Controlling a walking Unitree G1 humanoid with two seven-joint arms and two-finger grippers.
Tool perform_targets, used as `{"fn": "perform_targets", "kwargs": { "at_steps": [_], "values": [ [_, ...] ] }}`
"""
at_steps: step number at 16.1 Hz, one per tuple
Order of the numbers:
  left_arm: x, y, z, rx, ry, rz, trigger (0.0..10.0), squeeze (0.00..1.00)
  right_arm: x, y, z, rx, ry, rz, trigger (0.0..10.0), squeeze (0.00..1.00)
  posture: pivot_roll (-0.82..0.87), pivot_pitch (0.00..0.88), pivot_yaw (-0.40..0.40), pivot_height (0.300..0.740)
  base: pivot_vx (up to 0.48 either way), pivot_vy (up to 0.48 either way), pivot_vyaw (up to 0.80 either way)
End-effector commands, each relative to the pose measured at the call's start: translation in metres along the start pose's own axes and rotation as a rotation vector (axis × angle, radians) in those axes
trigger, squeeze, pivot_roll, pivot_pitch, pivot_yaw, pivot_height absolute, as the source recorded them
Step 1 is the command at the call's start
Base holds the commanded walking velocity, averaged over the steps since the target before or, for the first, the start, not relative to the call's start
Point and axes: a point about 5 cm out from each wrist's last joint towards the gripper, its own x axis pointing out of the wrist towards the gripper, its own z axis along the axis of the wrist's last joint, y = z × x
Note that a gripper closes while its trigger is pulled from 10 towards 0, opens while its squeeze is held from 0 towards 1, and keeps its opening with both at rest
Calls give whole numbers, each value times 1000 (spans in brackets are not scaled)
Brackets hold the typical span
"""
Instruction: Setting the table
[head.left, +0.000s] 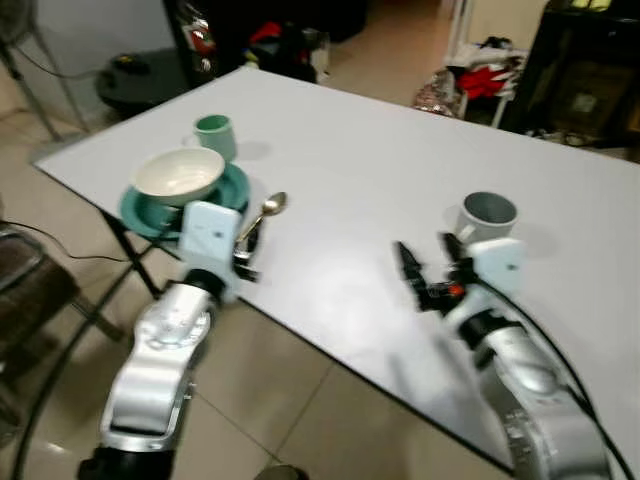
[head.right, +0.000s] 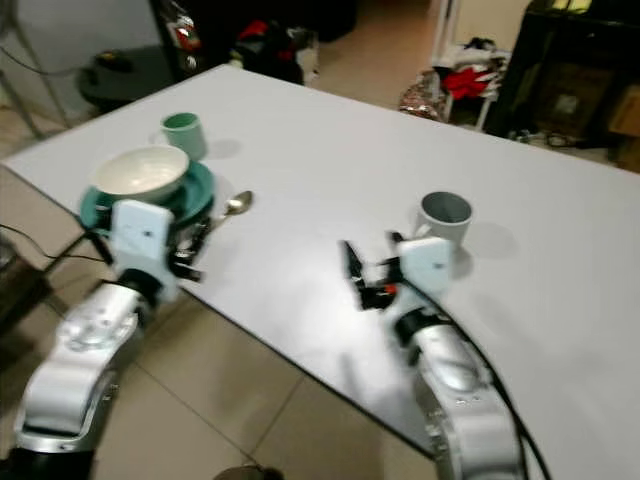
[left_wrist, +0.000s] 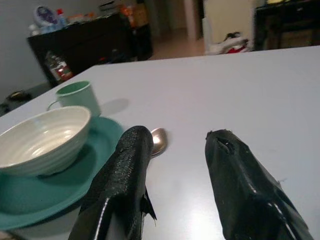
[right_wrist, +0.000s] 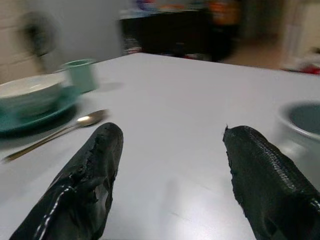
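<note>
Beside plate (head.left: 150, 212), spoon (head.left: 265, 213), bowl end away

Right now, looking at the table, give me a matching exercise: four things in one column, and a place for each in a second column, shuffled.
Things:
1. white bowl
2. spoon
3. green cup
4. grey mug

Places:
A. just beyond the right gripper
B. on the teal plate
C. behind the plate, farther from the robot
D. on the white table, right of the plate

Pairs: 1-B, 2-D, 3-C, 4-A
</note>
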Motion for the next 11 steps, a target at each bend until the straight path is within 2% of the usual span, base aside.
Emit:
{"fn": "perform_targets", "kwargs": {
  "at_steps": [1, 11],
  "values": [
    [2, 7, 2, 19, 1, 14, 10000, 0, 0, -2, -2, 36, 16, -21, 10000, 0, 28, 0, 53, 740, 0, 352, 0],
    [-2, 14, -4, 11, 27, 53, 10000, 0, 5, 2, -4, -19, 35, 34, 10000, 0, 61, 0, 16, 740, 0, 354, 0]
  ]
}}
